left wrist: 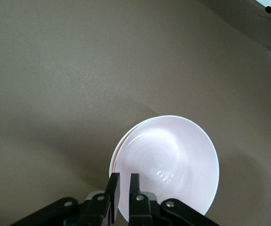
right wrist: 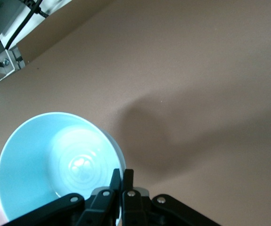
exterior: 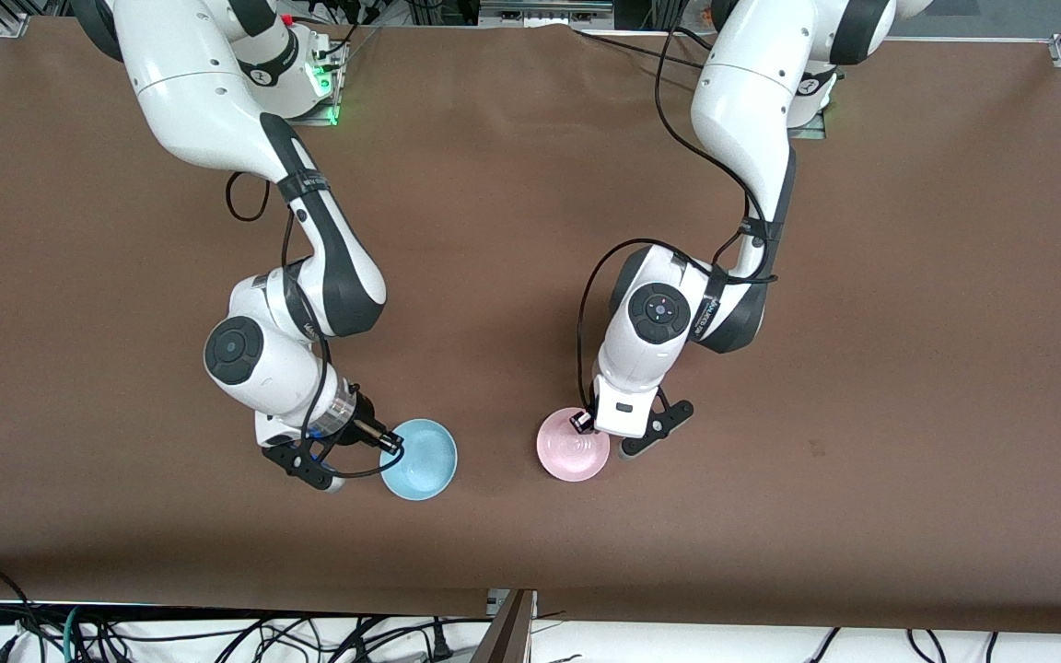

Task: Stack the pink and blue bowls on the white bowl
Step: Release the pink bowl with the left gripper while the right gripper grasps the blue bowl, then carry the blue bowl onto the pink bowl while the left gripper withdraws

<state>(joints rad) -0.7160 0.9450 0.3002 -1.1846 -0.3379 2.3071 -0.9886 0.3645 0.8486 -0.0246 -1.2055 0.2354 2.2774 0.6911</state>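
Observation:
The pale pink bowl [exterior: 573, 446] sits on the table, nested in the white bowl [left wrist: 113, 157]. Only a thin edge of the white bowl's rim shows round the pink bowl [left wrist: 173, 157] in the left wrist view. My left gripper [exterior: 583, 425] is down at the pink bowl's rim. Its fingers [left wrist: 135, 186] stand a little apart, one inside and one outside the rim. My right gripper [exterior: 394, 444] is shut on the rim of the light blue bowl [exterior: 418, 459]. It holds the blue bowl [right wrist: 55, 162] tilted, well above the table, toward the right arm's end from the pink bowl.
Brown table [exterior: 862, 322] with open room all round the bowls. Cables and a frame lie past the table's front edge [exterior: 512, 626].

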